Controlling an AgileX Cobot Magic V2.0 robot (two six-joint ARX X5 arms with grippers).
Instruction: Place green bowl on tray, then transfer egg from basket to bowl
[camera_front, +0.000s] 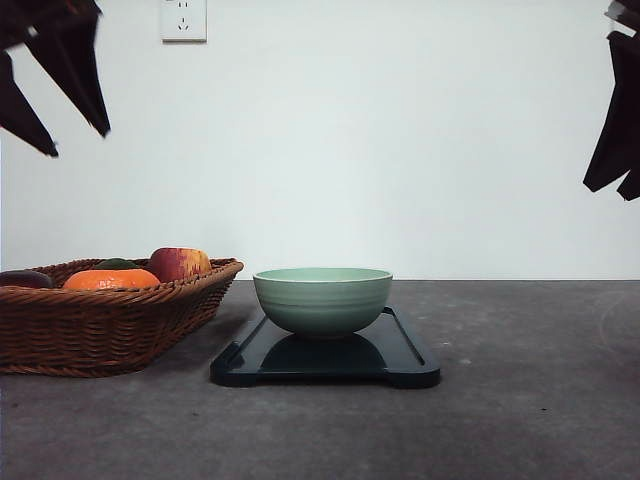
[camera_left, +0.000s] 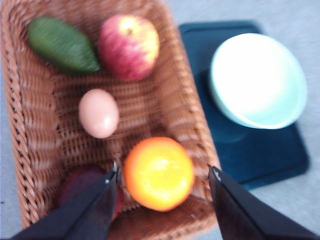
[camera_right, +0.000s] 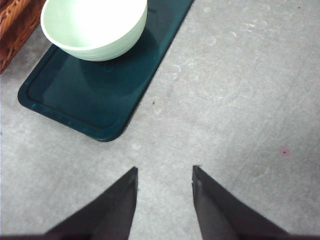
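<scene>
- The green bowl (camera_front: 322, 299) sits on the tray (camera_front: 405, 362), just right of the basket (camera_front: 95, 330).
- The egg (camera_left: 99, 113) lies in the basket among fruit, below the left gripper (camera_left: 164, 176), whose jaws are spread apart above an orange (camera_left: 158, 172).
- The right gripper (camera_right: 165, 175) hangs parted over bare table (camera_right: 240, 100), right of the tray.

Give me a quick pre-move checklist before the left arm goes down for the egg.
1. Green bowl seated on the tray: ok.
2. Bowl empty, ready to receive: ok.
3. Egg lying free in the basket, touching no fruit: ok.
4. Left gripper open: ok.
5. Left gripper lined up over the egg: not ok; the orange sits between its fingertips, the egg off to one side.
6. Right gripper open, over bare table beside the tray: ok.
</scene>
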